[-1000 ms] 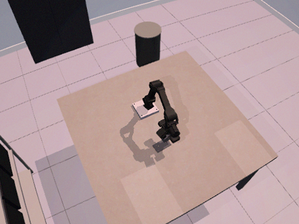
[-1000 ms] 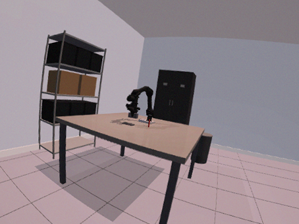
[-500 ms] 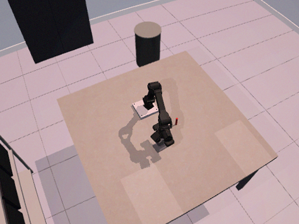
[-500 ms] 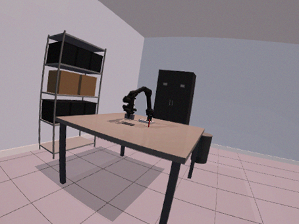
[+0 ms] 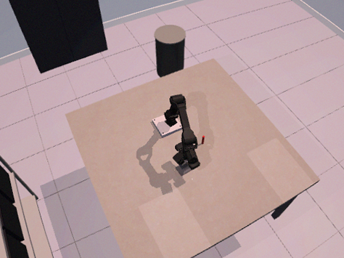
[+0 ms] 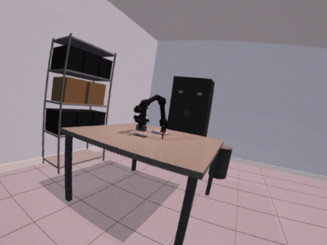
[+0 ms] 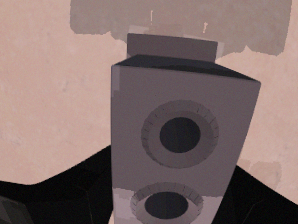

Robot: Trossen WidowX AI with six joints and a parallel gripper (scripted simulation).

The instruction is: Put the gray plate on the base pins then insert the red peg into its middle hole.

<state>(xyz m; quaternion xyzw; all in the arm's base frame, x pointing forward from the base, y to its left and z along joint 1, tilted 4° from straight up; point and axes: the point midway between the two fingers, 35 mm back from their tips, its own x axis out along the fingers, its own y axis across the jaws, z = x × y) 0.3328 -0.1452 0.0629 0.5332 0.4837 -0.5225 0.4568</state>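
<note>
On the worktop, the arm's mount sits near the centre, the peg stands upright just beside it at one o'clock, and the base lies at five o'clock beneath the jaws, which hold the plate above it.
</note>
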